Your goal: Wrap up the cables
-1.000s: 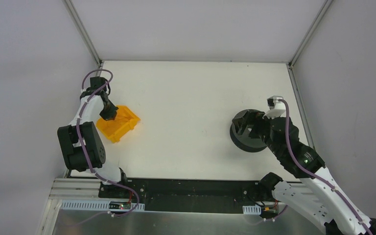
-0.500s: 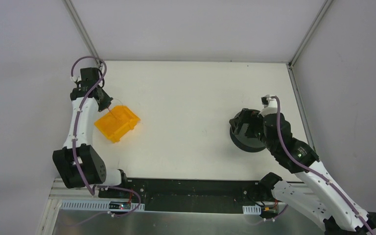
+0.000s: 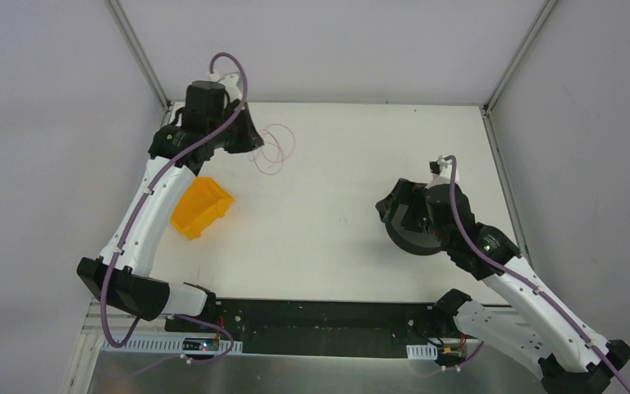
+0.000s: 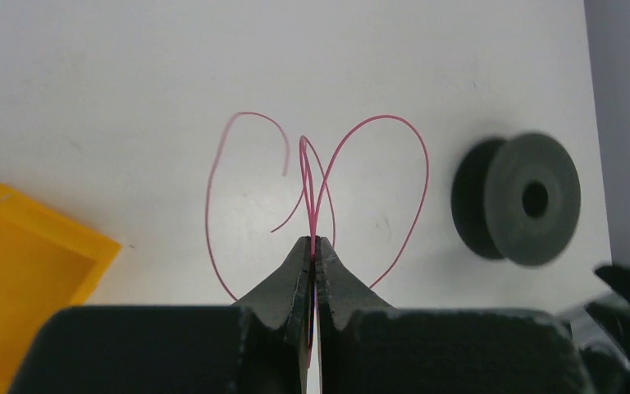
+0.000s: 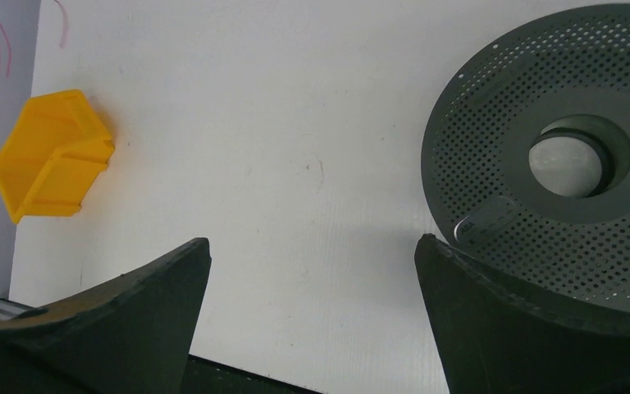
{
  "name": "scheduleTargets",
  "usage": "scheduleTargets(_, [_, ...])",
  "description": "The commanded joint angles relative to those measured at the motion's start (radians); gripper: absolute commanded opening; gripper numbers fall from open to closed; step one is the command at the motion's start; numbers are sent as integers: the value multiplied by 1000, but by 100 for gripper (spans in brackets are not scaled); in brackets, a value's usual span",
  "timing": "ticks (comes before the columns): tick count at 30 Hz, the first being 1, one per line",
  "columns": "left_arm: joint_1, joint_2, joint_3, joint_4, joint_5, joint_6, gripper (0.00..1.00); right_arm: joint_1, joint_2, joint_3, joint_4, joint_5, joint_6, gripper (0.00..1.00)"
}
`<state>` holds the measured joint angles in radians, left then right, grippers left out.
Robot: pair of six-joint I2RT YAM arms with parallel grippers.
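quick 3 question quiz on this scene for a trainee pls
1. True or false: the left hand is shut on the wire.
2. The bin is: A red, B yellow, C blue?
3. Which hand is open, close to the spool?
Key: 1 true; 2 B; 3 right hand.

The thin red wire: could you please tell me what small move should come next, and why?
Probably carry the wire toward the spool: the left gripper is shut on its loose loops, and the spool sits apart beside the open right gripper.
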<state>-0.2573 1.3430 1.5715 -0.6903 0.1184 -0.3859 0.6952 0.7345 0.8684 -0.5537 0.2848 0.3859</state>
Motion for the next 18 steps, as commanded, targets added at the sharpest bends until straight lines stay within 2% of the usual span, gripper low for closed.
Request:
scheduleTargets(1, [-149,34,1,-5,200,124,0,-5,39,-9,-2,-39,87,99])
scheduleTargets(4, [-224,47,-83,2,177,165,0,-7,36,-28,3,16,104,99])
scheduleTargets(7, [-229,47,-168,5,180,141,0,-27,33,-12,-55,110,118,99])
scheduleTargets(9, [-229,41,-216,9,213,192,0,-49,28,-8,-90,172,118,99])
scheduleTargets(12, [-230,16,-287,7,174,268,0,-119,26,-53,-63,246,64,99])
scheduleTargets(15, [-229,-26,-354,18,128,297,0,-298,71,-19,-98,137,-4,99])
scheduleTargets(18, [-231,-85,-434,106,171,276,0,-534,139,7,-131,-45,-44,100])
